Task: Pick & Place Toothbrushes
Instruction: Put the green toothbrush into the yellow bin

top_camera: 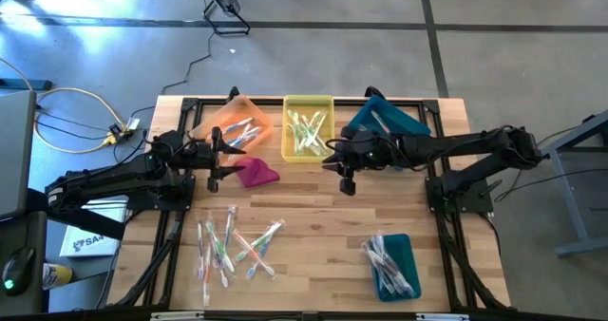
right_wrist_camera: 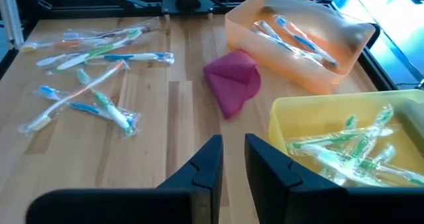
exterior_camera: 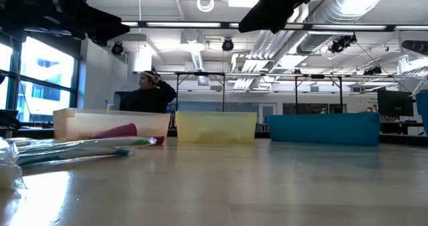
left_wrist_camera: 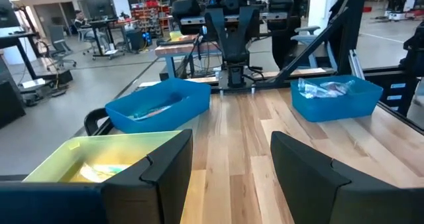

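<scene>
arms: two dark, jointed, tubular black links
left end effector (left_wrist_camera: 228,174): matte black, broad angular fingers
right end effector (right_wrist_camera: 232,164): matte black, slim angular fingers

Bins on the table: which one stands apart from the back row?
The teal bin near the front right corner; the orange, yellow and other teal bins line the back edge.

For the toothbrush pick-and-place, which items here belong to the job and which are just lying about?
Job:
- loose toothbrushes on the table
- orange bin, yellow bin, two teal bins, all holding toothbrushes
- left tool open, right tool narrowly parted, both empty

Lying about:
- magenta cloth
- cables off the table
</scene>
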You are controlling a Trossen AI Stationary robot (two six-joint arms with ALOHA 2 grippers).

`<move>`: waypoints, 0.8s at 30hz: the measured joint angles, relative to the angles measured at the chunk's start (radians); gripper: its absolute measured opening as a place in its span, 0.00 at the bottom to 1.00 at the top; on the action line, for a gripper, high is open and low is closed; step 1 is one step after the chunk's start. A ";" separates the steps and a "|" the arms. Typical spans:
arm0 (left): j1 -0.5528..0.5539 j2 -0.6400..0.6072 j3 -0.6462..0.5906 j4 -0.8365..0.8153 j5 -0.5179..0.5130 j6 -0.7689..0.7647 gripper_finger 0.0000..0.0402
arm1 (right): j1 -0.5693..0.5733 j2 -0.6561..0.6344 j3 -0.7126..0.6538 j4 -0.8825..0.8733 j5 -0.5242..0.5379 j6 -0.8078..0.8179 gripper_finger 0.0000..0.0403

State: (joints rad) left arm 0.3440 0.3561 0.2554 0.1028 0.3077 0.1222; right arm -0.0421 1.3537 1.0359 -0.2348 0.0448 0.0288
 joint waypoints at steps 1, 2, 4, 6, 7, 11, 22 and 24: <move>-0.007 0.000 0.000 0.000 -0.002 -0.001 0.49 | -0.005 0.000 0.000 0.000 0.000 0.000 0.14; -0.022 0.006 0.000 0.001 -0.003 -0.002 0.49 | -0.009 0.000 0.000 0.000 0.001 0.000 0.14; -0.064 0.020 0.000 0.005 -0.019 -0.005 0.49 | -0.016 0.000 0.000 0.000 0.002 0.000 0.14; -0.120 0.035 0.000 0.005 -0.056 -0.006 0.49 | -0.021 0.000 0.000 0.000 0.002 0.000 0.14; -0.152 0.049 0.000 0.005 -0.083 -0.006 0.49 | -0.021 0.000 0.000 0.000 0.003 0.000 0.14; -0.288 0.122 0.000 0.005 -0.237 -0.007 0.49 | -0.021 0.000 0.000 0.009 0.003 0.003 0.14; -0.587 0.320 0.079 -0.086 -0.465 -0.258 0.49 | -0.021 0.000 0.000 0.029 0.004 0.003 0.14; -0.625 0.366 0.121 -0.132 -0.507 -0.269 0.49 | -0.021 0.000 0.000 0.029 0.004 0.003 0.14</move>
State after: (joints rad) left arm -0.2810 0.7217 0.3762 -0.0287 -0.1989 -0.1471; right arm -0.0635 1.3537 1.0359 -0.2054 0.0490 0.0321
